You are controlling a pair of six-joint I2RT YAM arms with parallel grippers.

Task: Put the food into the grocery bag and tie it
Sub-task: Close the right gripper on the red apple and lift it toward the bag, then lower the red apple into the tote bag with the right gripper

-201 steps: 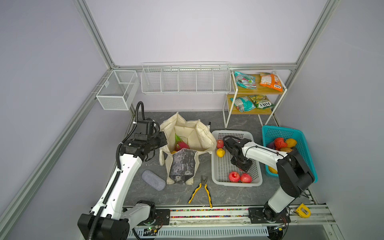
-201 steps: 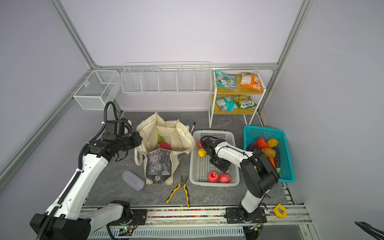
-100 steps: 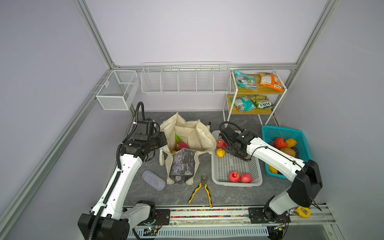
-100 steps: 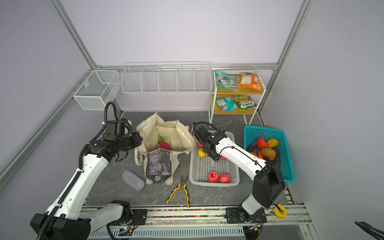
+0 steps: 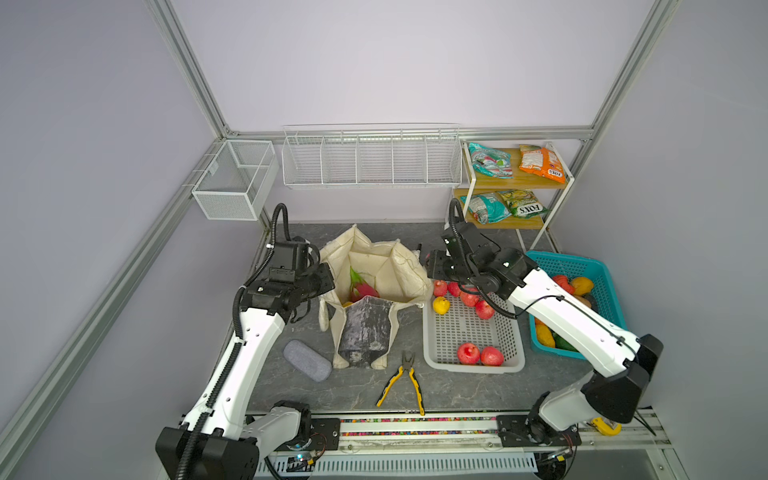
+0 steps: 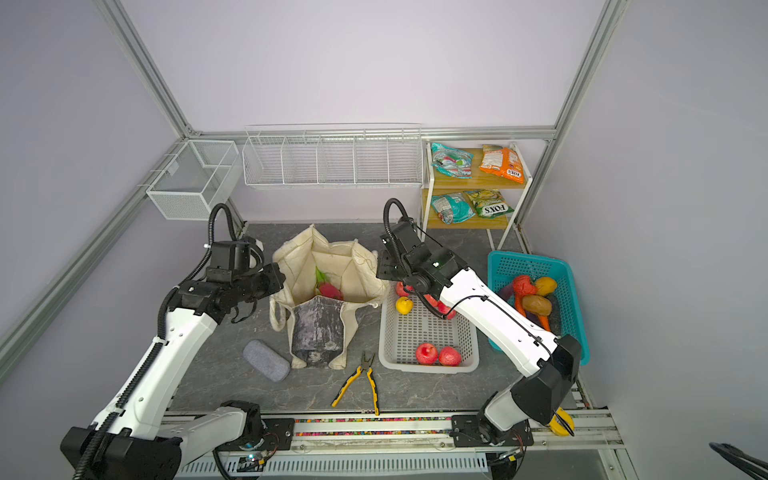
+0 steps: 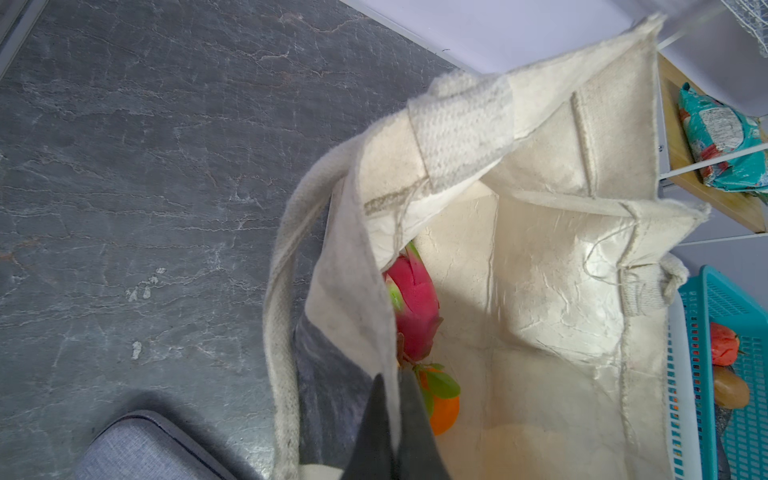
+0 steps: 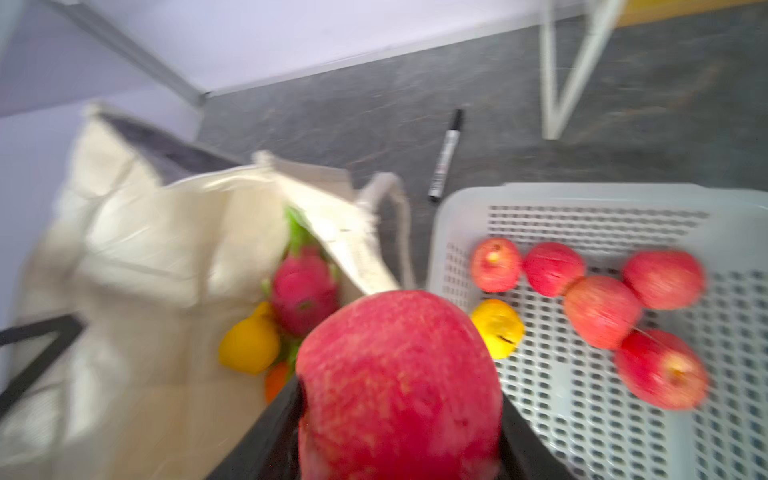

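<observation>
The rim of the bag [image 5: 390, 270] is pinched at its 9 o'clock side by the closed left gripper [image 7: 392, 384]. A red apple [image 8: 399, 353] is clamped in the partly spread jaws of the right gripper [image 8: 401, 392], held over the bag's 3 o'clock rim.

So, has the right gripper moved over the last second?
Yes. The right gripper, holding a red apple, has gone from the white basket's middle to its far left corner, beside the grocery bag.

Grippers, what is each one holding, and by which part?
The right gripper clamps a red apple across its sides; the left gripper pinches the grocery bag by its top edge.
</observation>
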